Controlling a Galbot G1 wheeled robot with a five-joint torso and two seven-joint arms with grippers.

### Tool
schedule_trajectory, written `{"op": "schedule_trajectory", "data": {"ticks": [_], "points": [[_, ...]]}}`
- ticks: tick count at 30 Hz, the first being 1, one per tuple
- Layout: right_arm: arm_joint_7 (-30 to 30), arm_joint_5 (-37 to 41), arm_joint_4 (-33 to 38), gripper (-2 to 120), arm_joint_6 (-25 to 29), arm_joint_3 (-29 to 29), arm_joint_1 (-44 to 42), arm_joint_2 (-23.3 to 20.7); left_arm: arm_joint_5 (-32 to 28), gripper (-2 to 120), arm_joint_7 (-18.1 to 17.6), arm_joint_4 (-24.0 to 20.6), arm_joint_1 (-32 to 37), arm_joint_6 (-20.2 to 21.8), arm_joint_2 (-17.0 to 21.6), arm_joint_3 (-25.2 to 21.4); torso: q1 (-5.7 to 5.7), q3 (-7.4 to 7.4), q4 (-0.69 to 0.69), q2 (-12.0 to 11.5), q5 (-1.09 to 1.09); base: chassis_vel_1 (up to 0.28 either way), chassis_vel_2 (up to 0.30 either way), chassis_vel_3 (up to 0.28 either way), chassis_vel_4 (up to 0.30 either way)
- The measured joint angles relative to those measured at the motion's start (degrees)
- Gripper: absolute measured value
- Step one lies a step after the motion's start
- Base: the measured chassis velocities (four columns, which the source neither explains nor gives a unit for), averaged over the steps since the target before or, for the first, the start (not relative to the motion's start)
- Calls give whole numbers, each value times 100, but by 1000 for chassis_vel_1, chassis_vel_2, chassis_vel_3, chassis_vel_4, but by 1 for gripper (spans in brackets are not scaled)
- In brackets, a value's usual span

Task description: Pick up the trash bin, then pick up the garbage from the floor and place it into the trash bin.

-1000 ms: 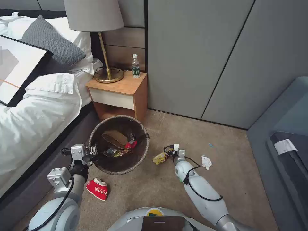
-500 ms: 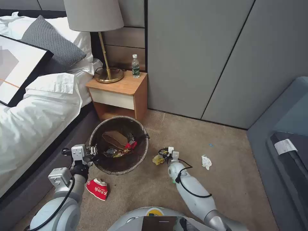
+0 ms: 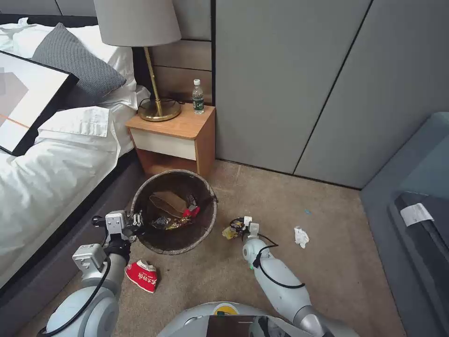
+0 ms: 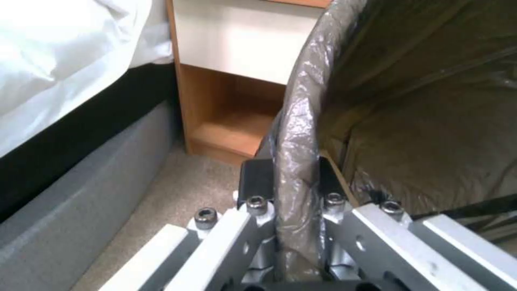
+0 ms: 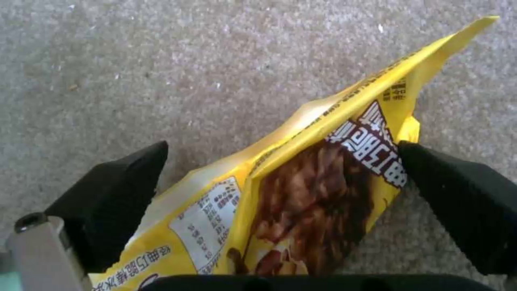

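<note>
Bin rim pinched at lower left, wrapper bracketed at centre.

My left gripper point(image 3: 135, 223) clamps the trash bin point(image 3: 174, 211) by its bag-lined rim, a thin, slick, crinkly film over stiff plastic, light enough to hang from one edge. Right of it, low centre on the carpet, my right gripper point(image 3: 237, 225) stands wide around the yellow snack wrapper point(image 5: 301, 182): limp, glossy, weightless; I'd pinch its flat middle.

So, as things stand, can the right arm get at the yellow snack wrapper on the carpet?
Probably yes. The right gripper is already down over the yellow snack wrapper, its open fingers standing on either side of it, and nothing else lies between them. The left gripper is busy, shut on the trash bin rim.
</note>
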Motion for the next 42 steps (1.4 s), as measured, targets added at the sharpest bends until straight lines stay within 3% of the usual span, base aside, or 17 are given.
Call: {"op": "schedule_trajectory", "data": {"ticks": [6,18,29,32,35,36,42], "points": [[-25,-4,-23,96,17,8,-22,-9,16,2,5,20,1,-32,2,12,0,0,-2,0,-1,0,0,0,0],[-68,-6,-124,66,109,39,-23,-20,34,2,18,23,10,-74,18,34,0,0,-4,1,-3,0,0,0,0],[-80,-2,-127,33,153,60,-66,-37,47,2,29,33,4,-77,20,45,0,1,-3,0,-1,0,0,0,0],[-87,-2,-141,18,174,72,-69,-34,47,2,31,38,1,-79,21,41,0,2,-3,0,-1,0,0,0,0],[-99,-1,-141,11,176,76,-71,-32,47,2,32,41,-6,-81,21,42,0,2,-2,0,0,0,0,0,0],[-112,0,-141,3,182,76,-71,-33,46,2,34,44,-11,-83,22,42,0,2,0,0,4,0,0,0,0],[-130,8,-96,0,190,76,-87,-86,44,2,34,55,-18,-88,22,39,0,2,2,-1,4,0,0,0,0]]}}
